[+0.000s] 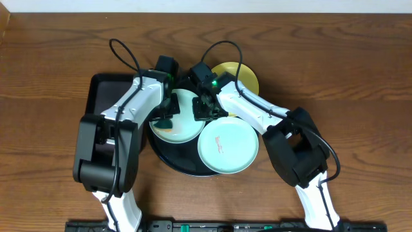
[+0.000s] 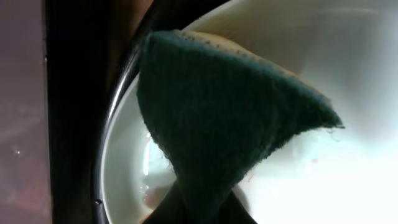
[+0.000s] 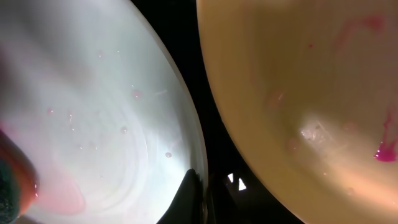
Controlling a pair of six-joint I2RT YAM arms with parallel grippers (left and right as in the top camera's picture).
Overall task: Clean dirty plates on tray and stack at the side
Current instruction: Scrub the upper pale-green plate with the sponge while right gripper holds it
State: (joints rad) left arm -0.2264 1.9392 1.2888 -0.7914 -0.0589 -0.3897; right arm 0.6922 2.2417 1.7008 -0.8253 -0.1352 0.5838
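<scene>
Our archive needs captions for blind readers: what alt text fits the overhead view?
Above a round black tray holding three plates, the left gripper holds a green sponge on one mint-green plate, with the right gripper beside it. A smeared mint-green plate sits in front, a yellow plate behind.

This looks like a robot lab bench, not a home kitchen: a left arm (image 1: 122, 122) and a right arm (image 1: 257, 113) with loose black cables (image 1: 125, 55) reach over a wooden table (image 1: 360, 64) to 3 plastic plates (image 1: 227, 147) on a black tray (image 1: 172, 161).
</scene>
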